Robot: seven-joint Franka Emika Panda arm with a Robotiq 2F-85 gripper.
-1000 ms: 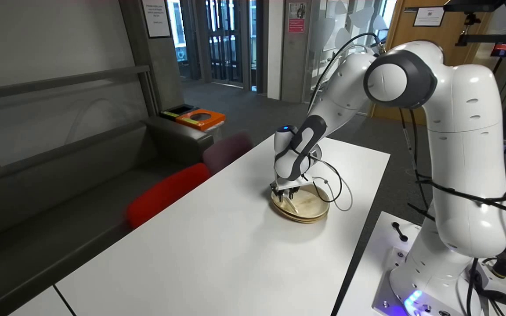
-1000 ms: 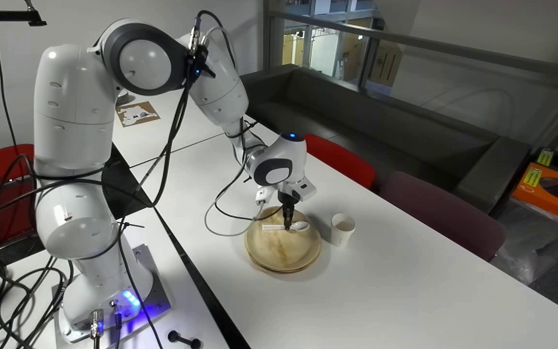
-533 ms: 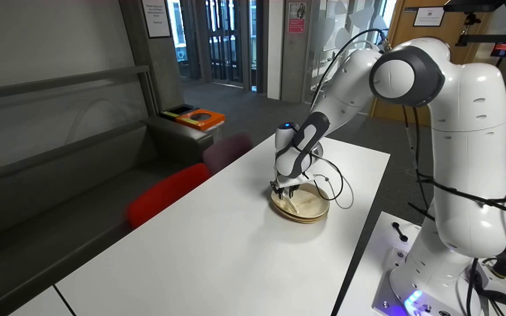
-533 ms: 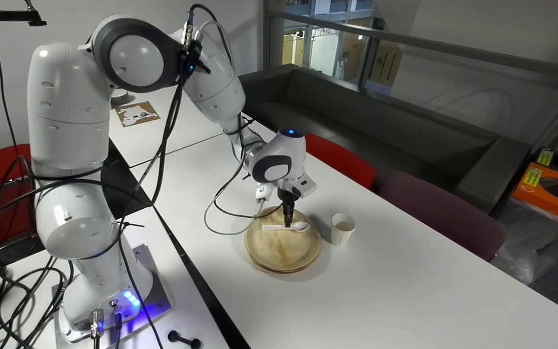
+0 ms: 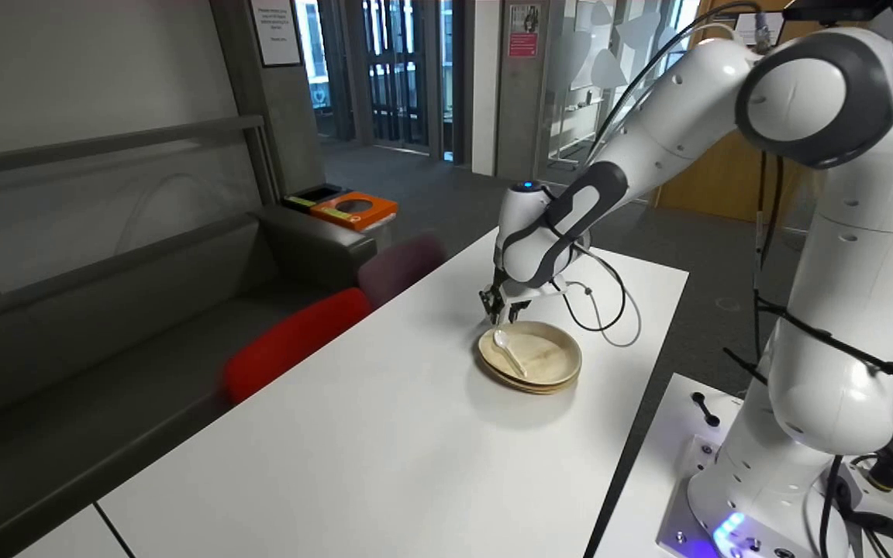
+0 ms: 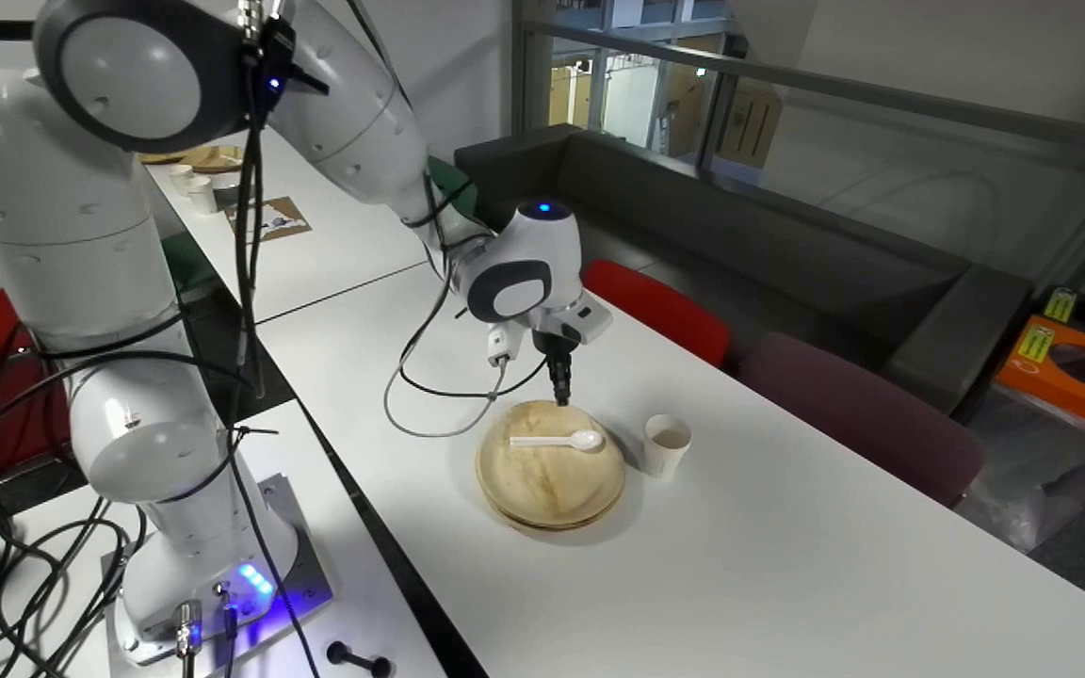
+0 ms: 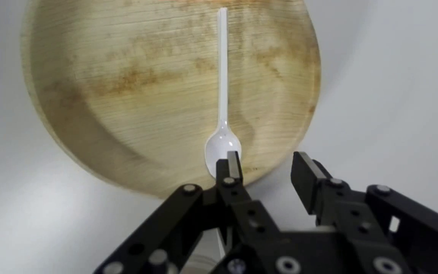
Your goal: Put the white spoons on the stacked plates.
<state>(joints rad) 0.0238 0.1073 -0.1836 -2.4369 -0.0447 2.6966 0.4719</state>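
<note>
1. One white plastic spoon point(image 5: 512, 356) is being borne by the stacked tan plates point(image 5: 553, 356) in an exterior view, as the task asks. The Robotiq gripper point(image 5: 504, 319) is being held above the rim, apart from the spoon, so the weight is presumably being taken by the top plate alone. The long axis is being laid aslant: the bowl toward the rim beneath the gripper, the handle toward the lower right.

2. In an exterior view, a white paper cup point(image 6: 664, 461) is being shown just beside the plates, not touching them. The spoon is being placed off centre, on the half nearer the gripper, perhaps so that room is being spared for another; no second spoon is being clearly shown in any view. The long axis is being stretched almost straight across, with the handle being pointed to the view's left and the bowl to the right.

3. In the wrist view, the jaws are being held apart, with only plate rim and white table point(image 7: 386, 114) being seen between them; nothing is being gripped. The spread is probably being used so that no nudge is being given to the spoon. The bowl's tip is being overlapped by one jaw, likely in line of sight only. The long axis is being set nearly upright, the handle end being pointed to the top, the bowl toward the gripper.
</note>
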